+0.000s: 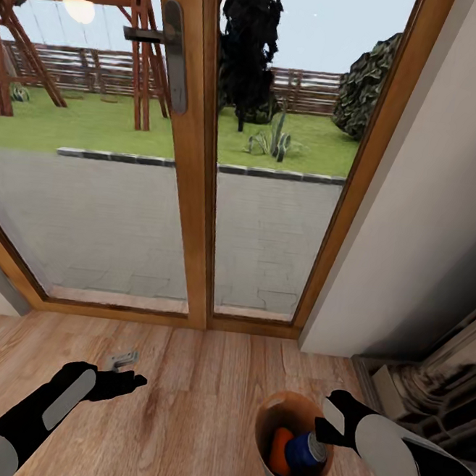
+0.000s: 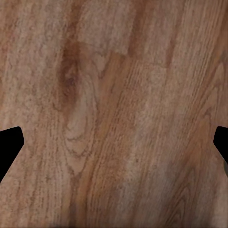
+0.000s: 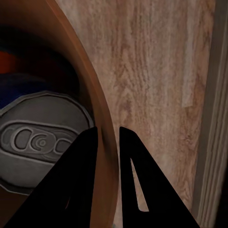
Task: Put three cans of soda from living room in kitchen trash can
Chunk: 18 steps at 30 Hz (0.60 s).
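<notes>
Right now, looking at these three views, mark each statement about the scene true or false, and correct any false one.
1. The right end effector pinches the bin's rim. True.
2. The bin is empty. False: an orange can and a blue can lie inside.
3. The left end effector holds a can. False: its fingers are spread over bare wood floor.
4. Wood-framed glass doors stand ahead. True.

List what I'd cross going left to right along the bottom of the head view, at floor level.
Left gripper, open over the wood floor → trash can → orange can inside it → blue can inside it → right gripper, clamped on the can's rim → fireplace base.
</notes>
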Available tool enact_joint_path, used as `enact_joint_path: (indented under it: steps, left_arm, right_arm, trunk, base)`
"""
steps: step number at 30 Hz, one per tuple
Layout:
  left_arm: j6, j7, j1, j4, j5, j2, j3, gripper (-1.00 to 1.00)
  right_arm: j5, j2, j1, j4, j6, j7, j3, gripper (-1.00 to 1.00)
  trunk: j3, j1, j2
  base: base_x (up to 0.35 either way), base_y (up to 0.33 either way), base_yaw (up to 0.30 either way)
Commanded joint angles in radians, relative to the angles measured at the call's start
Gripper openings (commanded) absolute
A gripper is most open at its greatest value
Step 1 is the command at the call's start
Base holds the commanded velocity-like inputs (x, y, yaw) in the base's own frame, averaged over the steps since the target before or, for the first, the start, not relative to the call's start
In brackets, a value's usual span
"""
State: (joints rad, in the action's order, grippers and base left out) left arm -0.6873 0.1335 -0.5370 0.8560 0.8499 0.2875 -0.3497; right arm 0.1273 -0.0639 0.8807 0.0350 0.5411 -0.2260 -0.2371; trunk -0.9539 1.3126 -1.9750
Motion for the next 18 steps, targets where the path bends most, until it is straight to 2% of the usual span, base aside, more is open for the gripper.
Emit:
enact_joint_path:
  steps: [1,12,18]
  left_arm:
    - [0.000,0.000,0.000,0.000,0.000,0.000,0.000,1.00]
    - [0.000,0.000,0.000,0.000,0.000,-0.006,0.000,1.00]
    - [0.000,-0.001,0.000,0.000,-0.001,-0.007,0.000,1.00]
  right_arm:
    - [-0.005,0.000,0.000,0.000,-0.001,0.002,-0.001,-1.00]
    - [-0.005,-0.001,-0.001,0.003,-0.059,0.002,0.015,-1.00]
    - [-0.005,-0.001,-0.002,0.003,-0.069,0.002,0.017,-1.00]
  trunk:
    - [0.000,0.000,0.000]
    - [0.000,0.000,0.000]
    - [-0.019,0.023,-0.042]
  base:
    - [0.000,0.000,0.000]
    - [0.000,0.000,0.000]
    - [0.000,0.000,0.000]
